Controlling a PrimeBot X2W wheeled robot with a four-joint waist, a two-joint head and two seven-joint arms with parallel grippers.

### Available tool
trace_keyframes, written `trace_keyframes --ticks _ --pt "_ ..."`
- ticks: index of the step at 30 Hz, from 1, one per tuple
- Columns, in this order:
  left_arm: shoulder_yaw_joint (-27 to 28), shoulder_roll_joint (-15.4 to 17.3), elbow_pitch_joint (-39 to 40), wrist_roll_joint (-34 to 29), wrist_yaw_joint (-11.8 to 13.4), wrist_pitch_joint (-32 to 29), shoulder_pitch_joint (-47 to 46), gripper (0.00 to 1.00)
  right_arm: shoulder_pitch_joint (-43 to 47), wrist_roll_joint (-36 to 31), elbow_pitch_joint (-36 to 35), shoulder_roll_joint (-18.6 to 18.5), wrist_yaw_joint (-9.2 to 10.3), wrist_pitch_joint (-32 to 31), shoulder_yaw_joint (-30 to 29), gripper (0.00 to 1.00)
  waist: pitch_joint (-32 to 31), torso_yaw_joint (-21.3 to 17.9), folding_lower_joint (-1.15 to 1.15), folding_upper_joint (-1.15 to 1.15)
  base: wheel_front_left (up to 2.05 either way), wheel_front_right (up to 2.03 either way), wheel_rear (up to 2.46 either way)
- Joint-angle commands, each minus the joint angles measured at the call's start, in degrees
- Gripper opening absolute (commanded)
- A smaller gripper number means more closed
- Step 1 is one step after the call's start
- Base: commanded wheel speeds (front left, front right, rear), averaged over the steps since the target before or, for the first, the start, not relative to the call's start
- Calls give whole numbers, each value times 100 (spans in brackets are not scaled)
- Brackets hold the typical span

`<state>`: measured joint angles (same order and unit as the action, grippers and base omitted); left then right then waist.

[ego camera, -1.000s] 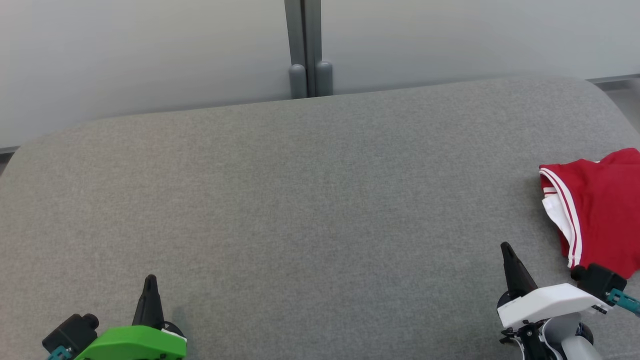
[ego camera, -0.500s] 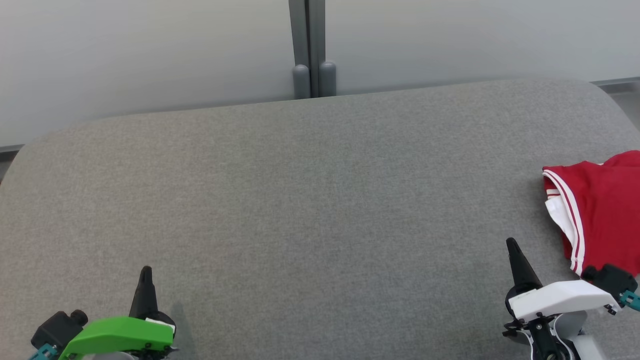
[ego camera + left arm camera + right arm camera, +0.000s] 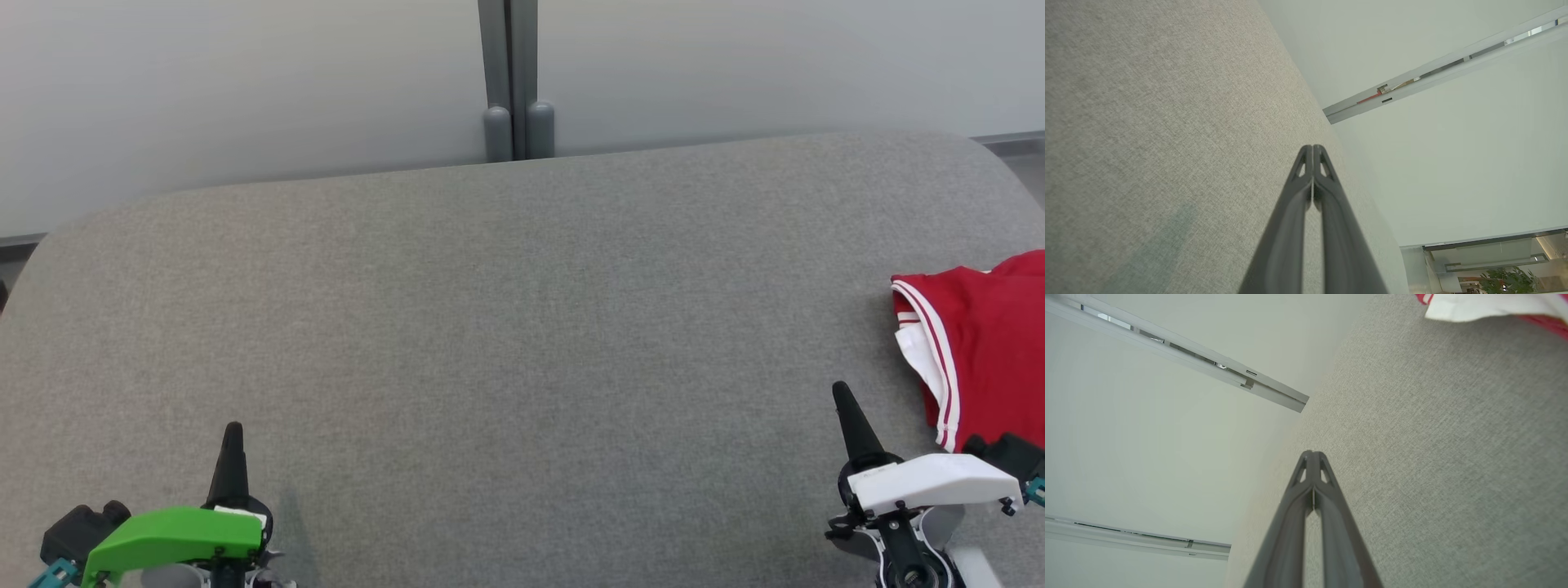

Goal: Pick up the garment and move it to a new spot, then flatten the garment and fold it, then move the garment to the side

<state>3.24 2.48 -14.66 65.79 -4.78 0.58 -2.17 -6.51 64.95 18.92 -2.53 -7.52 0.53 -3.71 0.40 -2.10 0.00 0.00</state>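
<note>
Garment [image 3: 984, 343], red with white-striped trim, is seen folded at the right edge of the grey surface [image 3: 506, 327]; left end effector [image 3: 233, 431] and right end effector [image 3: 841, 392] are seen pressed together, empty

garment [image 3: 988, 343] on table [image 3: 490, 327], far right

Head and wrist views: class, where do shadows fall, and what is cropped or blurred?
Head view: faint shadow beside the left gripper; red garment cropped at the right edge. Left wrist view: soft shadow lower left. Right wrist view: garment blurred at top.
</note>
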Motion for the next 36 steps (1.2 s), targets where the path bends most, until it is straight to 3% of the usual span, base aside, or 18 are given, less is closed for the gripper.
trace_keyframes --ticks 1,36 --pt "35 40 77 172 -33 -40 -166 0 -77 168 -88 -31 3 -42 -38 0 -1 6 0 0 0 0 0" --pt "248 54 173 1820 -91 -498 -368 0 -74 1873 -332 -43 3 -502 -219 0 -28 128 0 0 0 0 0"
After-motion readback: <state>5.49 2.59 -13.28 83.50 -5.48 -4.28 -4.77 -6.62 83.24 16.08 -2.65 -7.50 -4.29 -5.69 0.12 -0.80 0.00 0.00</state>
